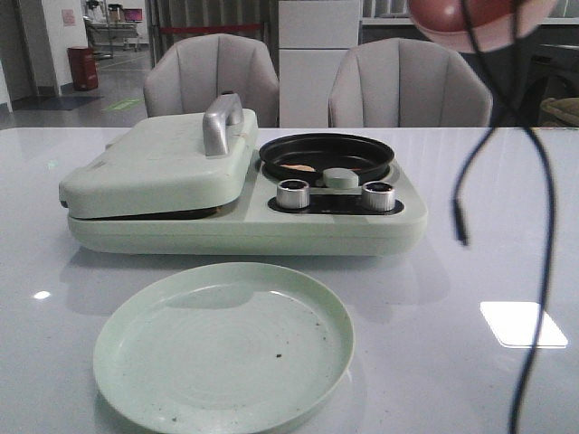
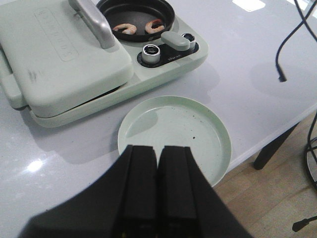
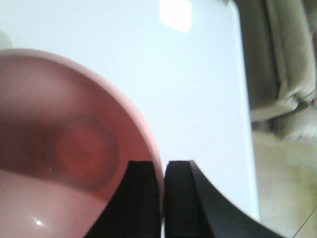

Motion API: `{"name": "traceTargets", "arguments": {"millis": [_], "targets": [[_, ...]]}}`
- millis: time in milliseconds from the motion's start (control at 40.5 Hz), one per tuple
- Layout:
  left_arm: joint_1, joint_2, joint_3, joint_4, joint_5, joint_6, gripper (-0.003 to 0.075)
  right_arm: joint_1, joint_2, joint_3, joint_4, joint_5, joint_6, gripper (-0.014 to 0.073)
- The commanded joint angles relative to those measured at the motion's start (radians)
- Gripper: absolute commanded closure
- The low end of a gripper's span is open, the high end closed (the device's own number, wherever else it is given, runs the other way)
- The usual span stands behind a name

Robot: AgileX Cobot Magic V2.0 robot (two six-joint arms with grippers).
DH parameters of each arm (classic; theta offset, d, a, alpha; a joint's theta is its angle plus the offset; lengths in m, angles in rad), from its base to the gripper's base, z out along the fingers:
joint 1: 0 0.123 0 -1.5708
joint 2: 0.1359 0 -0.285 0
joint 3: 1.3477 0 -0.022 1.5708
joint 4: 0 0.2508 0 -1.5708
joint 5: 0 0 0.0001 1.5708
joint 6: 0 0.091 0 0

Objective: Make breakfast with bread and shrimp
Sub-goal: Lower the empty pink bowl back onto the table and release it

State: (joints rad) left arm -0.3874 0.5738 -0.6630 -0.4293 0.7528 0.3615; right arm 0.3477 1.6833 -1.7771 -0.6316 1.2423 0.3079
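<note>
Two orange-pink shrimp (image 2: 124, 29) lie in the round black pan (image 2: 136, 17) of the pale green breakfast maker (image 1: 244, 185). One shrimp shows faintly in the front view (image 1: 298, 167). The maker's lid (image 1: 158, 163) is closed and no bread is in view. My left gripper (image 2: 158, 153) is shut and empty, above the near rim of the green plate (image 2: 176, 131). My right gripper (image 3: 163, 168) is shut on the rim of the pink bowl (image 3: 64, 148), held high at the right; the bowl also shows in the front view (image 1: 475, 23). The bowl looks empty.
The green plate (image 1: 222, 348) sits in front of the maker with a few dark crumbs. A black cable (image 1: 461, 208) hangs at the right. Two knobs (image 1: 294, 193) face the front. The table's edge (image 2: 277, 136) and two chairs (image 1: 213, 77) are behind.
</note>
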Motion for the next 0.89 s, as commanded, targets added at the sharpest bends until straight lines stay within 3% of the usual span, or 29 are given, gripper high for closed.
{"name": "traceTargets", "arguments": {"millis": [0,197,444,641,863], "targets": [[-0.008,0.002,-0.025,-0.024,-0.074,-0.009,0.0622,-0.125,-0.087,0.077,0.145,-0.039,-0.039,0.0575],[-0.008,0.002,-0.025,-0.024,-0.074,-0.009,0.0622,-0.358,-0.119,0.330,0.438,-0.191,-0.140,0.0575],[-0.008,0.002,-0.025,-0.024,-0.074,-0.009,0.0622,-0.517,-0.119,0.586,0.722,-0.394,-0.279,0.0575],[-0.008,0.002,-0.025,-0.024,-0.074,-0.009,0.0622,-0.534,-0.119,0.690,0.746,-0.518,-0.292,0.0575],[-0.008,0.002,-0.025,-0.024,-0.074,-0.009,0.0622,-0.534,-0.102,0.697,0.756,-0.529,-0.292,0.0566]]}}
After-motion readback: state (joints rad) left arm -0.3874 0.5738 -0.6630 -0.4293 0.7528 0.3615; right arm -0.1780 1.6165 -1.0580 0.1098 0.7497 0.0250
